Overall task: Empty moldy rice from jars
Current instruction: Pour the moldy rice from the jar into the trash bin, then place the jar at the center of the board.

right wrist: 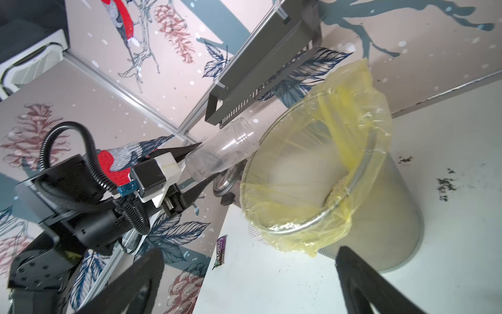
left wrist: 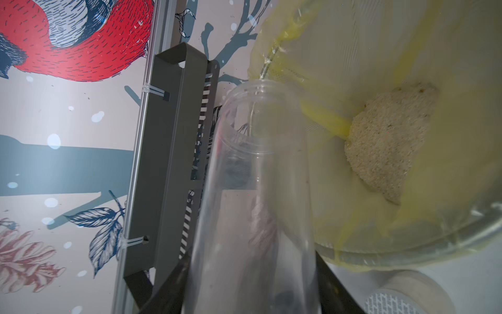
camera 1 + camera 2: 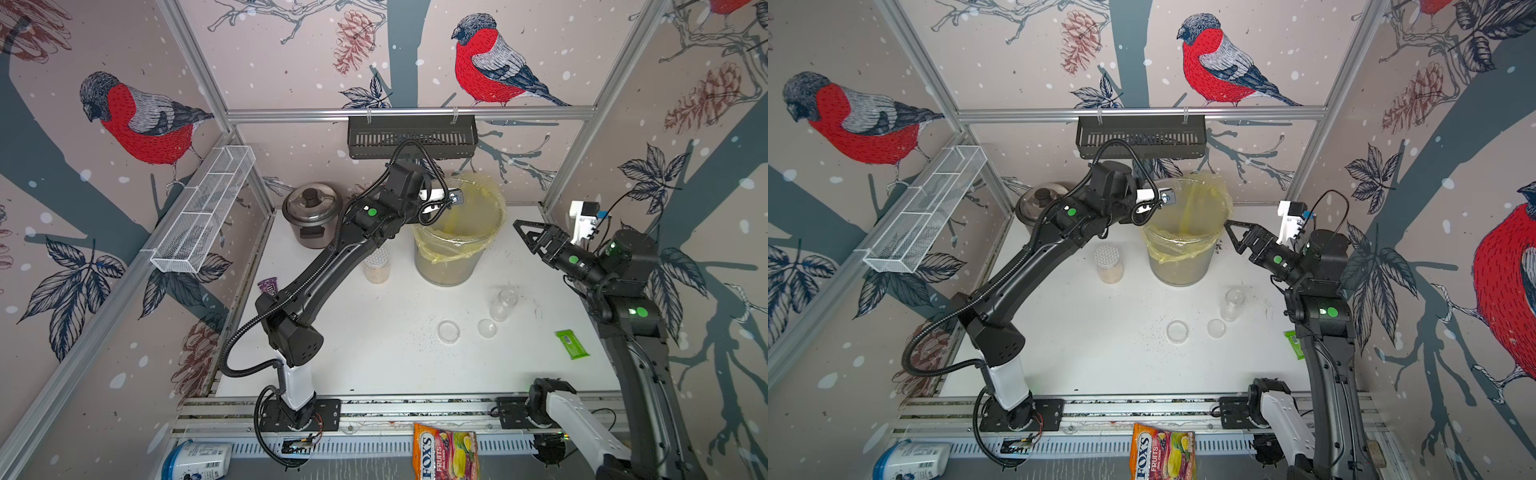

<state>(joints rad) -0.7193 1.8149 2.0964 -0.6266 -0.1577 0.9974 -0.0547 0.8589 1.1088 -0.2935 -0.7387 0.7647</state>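
Centre frame: left gripper (image 1: 199, 163) clamps 1 clear jar (image 1: 225, 146), tilted at the bin (image 3: 449, 270) rim.
I see the lidded jar (image 3: 377, 264) left of the bin, moldy rice (image 2: 385, 146) heaped inside the bin, 1 empty jar (image 3: 503, 305) lower right, and the right gripper (image 3: 524, 237) spread wide, holding nothing.

The left arm (image 3: 332, 257) and right arm (image 3: 642, 374) are wearing matte black shells over white lower links (image 3: 297, 382), glowing with round green lights (image 3: 372, 212), trailing ribbed black cable (image 3: 239, 374), while the right gripper (image 3: 524, 237) is showing black, triangular, trussed fingers (image 1: 358, 280).
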